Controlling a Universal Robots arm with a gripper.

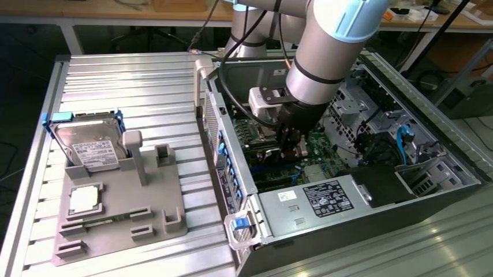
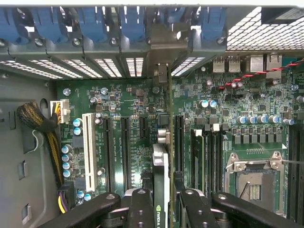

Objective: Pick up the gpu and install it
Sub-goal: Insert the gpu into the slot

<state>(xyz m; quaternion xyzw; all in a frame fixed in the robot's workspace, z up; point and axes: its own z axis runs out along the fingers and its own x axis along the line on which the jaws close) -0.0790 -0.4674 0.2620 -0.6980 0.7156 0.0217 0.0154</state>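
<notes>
Lowered into the open computer case (image 1: 347,190) on the desk (image 1: 131,81), with the end effector (image 1: 292,151) just above the green motherboard (image 1: 324,158). Clamped narrow on the gpu (image 2: 164,156), fingers (image 2: 141,209) pressed against both faces of the card. Held edge-on and upright over the motherboard, silver end bracket (image 2: 161,71) reaching toward the slotted rear wall of the case with its blue latches (image 2: 133,21). Lined up along the row of black expansion slots (image 2: 124,152), between those slots and the memory slots (image 2: 211,156); whether seated in a slot or only just above it, cannot tell. White slot (image 2: 88,149) further to one side, empty processor socket (image 2: 254,183) to the other, a yellow and black cable bundle (image 2: 40,126) by the case wall.

On the exterior view's left, well apart from the case, a grey holder tray (image 1: 123,213) on the ribbed desk. Silver hard drive (image 1: 89,144) with white label standing tilted in its far part, a processor (image 1: 83,199) lying flat nearer, a narrow green memory stick (image 1: 108,219) just beside that.
</notes>
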